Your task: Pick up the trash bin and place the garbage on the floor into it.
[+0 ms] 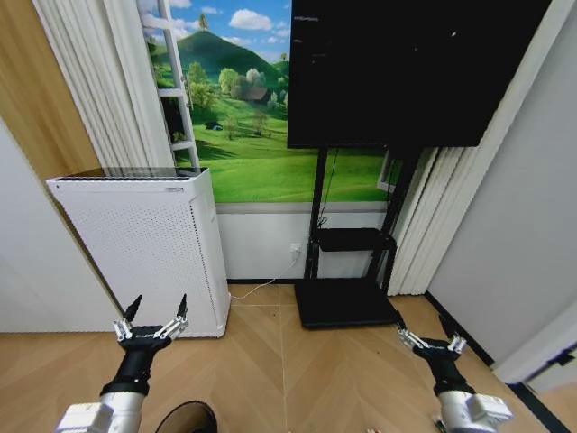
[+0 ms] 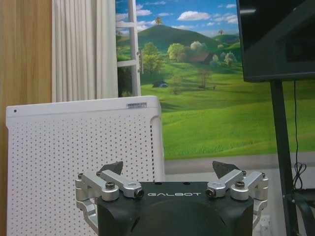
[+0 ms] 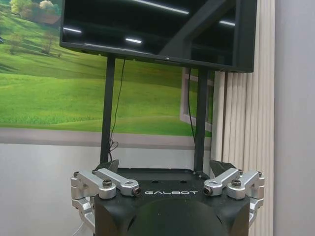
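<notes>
On the left, the left pincer point(image 1: 151, 317) is held out low in front of the robot, its fingers spread apart and empty, hanging above the floor point(image 1: 270, 379) just in front of the tall white perforated appliance point(image 1: 144, 244) that stands against the wall. At the bottom edge of the head view, just beside the left arm, a dark round shape point(image 1: 187, 419) pokes into sight; it may be the rim of the trash bin, but too little of it shows to tell. Past the appliance, in the middle, a landscape mural point(image 1: 243, 135) covers the wall, and a dark screen point(image 1: 406, 72) on a black stand point(image 1: 347, 271) rises in front of it. On the right, the right pincer point(image 1: 431, 336) is held out in the same way, fingers apart and holding nothing, above bare parquet near the stand's base. No garbage lies on the visible stretch of floor. By my reading the task is at its very start, in the searching step, with nothing picked up. The next move calls for drawing the left arm back and to the left, near the dark round shape, while the head view stays as it is.
</notes>
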`<state>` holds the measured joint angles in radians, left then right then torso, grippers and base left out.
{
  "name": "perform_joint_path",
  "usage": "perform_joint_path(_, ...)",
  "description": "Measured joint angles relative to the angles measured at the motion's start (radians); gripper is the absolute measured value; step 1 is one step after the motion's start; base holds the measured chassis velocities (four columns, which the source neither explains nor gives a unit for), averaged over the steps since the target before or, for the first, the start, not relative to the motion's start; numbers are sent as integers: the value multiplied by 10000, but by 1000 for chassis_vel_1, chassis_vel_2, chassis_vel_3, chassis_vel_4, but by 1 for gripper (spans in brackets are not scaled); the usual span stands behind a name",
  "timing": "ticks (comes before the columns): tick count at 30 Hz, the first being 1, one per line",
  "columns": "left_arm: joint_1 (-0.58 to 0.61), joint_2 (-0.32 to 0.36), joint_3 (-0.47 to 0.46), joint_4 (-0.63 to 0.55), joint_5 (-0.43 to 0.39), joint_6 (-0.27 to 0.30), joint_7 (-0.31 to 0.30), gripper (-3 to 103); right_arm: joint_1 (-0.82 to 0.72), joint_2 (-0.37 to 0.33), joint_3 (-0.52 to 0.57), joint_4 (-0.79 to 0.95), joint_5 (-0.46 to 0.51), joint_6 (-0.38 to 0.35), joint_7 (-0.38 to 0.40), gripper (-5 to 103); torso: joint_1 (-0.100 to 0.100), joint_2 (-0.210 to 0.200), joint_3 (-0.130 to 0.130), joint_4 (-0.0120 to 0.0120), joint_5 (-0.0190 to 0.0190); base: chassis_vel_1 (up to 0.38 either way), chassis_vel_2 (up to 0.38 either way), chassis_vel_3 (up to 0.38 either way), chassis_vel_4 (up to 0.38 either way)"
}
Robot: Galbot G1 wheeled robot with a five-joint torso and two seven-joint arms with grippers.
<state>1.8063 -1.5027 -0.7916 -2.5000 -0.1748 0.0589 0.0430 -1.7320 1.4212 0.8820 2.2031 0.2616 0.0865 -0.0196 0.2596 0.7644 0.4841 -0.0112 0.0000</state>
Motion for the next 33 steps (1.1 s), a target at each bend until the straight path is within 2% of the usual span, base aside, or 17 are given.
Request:
perform_joint_path(6, 521, 60, -664, 0, -327, 321, -234, 99, 66, 0, -4, -112, 14, 107, -194, 100, 1, 0, 1, 0, -1, 0, 0, 0, 0)
perform_joint_path(9, 1205, 20, -1543, 0, -1103, 572, -597, 99, 217, 23, 17, -398, 43, 183, -214, 100, 2, -1, 1, 3, -1, 0, 0, 0, 0)
perform_joint_path(10, 1205, 20, -1543, 0, -1103, 572, -597, 99, 217, 23, 17, -398, 43, 183, -214, 100, 2, -1, 1, 3, -1, 0, 0, 0, 0)
perform_joint_path(12, 1696, 54, -2045, 110, -1820, 585, -644, 100, 333, 28, 26, -625, 75, 246, -238, 100, 1, 0, 1, 2, 3, 0, 0, 0, 0)
perform_joint_path(13, 1696, 54, -2045, 110, -1820, 585, -644, 100, 333, 28, 26, -625, 75, 246, -238, 100, 1, 0, 1, 2, 3, 0, 0, 0, 0)
perform_joint_path(16, 2072, 247, -2411, 1102, -2820, 605, -728, 103, 537, -7, 16, -923, 143, 276, -257, 100, 1, 0, 1, 1, -1, 0, 0, 0, 0)
perform_joint_path(17, 2072, 247, -2411, 1102, -2820, 605, -728, 103, 537, -7, 16, -923, 143, 276, -257, 100, 1, 0, 1, 1, -1, 0, 0, 0, 0)
perform_joint_path(18, 2079, 289, -2436, 1502, -3011, 493, -828, 103, 594, -18, -4, -993, 158, 281, -258, 100, 2, 0, 1, 1, -3, 0, 0, 0, 0)
perform_joint_path(19, 2063, 292, -2474, 2050, -3118, 20, -901, 100, 663, -29, -34, -1066, 187, 290, -257, 100, 2, 0, 2, 3, -6, 0, 0, 0, 0)
perform_joint_path(23, 2030, 149, -2485, 2063, -2973, -779, -733, 99, 693, -21, -97, -1138, 284, 443, -250, 100, 3, 0, 2, 2, -1, 0, 0, 0, 0)
perform_joint_path(24, 2030, 149, -2485, 2063, -2973, -779, -733, 99, 693, -21, -97, -1138, 284, 443, -250, 100, 3, 0, 2, 2, -1, 0, 0, 0, 0)
perform_joint_path(26, 1936, 38, -2480, 1705, -2801, -1585, -76, 96, 709, -15, -98, -1185, 350, 603, -249, 100, 2, -1, 2, -1, 1, 0, 0, 0, 0)
perform_joint_path(27, 1936, 38, -2480, 1705, -2801, -1585, -76, 96, 709, -15, -98, -1185, 350, 603, -249, 100, 2, -1, 2, -1, 1, 0, 0, 0, 0)
perform_joint_path(30, 1789, -77, -2586, 1130, -1896, -2597, 687, 100, 670, -38, -6, -1215, 503, 708, -257, 100, 3, -1, 2, 0, 2, 0, 0, 0, 0)
perform_joint_path(31, 1789, -77, -2586, 1130, -1896, -2597, 687, 100, 670, -38, -6, -1215, 503, 708, -257, 100, 3, -1, 2, 0, 2, 0, 0, 0, 0)
perform_joint_path(33, 1748, -127, -2581, 786, -1360, -2850, 830, 99, 609, -33, 51, -1227, 548, 821, -305, 100, 3, -1, 2, -2, 2, 0, 0, 0, 0)
